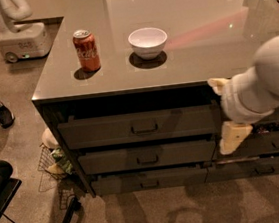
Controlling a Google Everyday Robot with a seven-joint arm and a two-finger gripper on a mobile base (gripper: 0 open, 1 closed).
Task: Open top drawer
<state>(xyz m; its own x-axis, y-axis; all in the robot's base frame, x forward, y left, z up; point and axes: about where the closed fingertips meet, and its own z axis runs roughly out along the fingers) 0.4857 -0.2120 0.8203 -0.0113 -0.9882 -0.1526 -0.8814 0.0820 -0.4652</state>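
The wide, dark grey-brown top drawer (101, 131), its long flat front shut and bearing one small dark bar handle (144, 129) at centre, sits just under the glossy grey desk (203, 51) edge, the pale two-fingered tool (225, 110) spread apart at its right end, bare brown floor (156, 212) lying in front.

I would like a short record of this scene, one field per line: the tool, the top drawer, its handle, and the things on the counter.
tool: open, holding nothing, in front of the right end of the top drawer
top drawer: shut
handle: at the centre of the drawer front, to the left of the tool, not touched
counter: carries two things near its front left part
red can: upright, left of the bowl, apart from it
white bowl: upright, nothing visible inside
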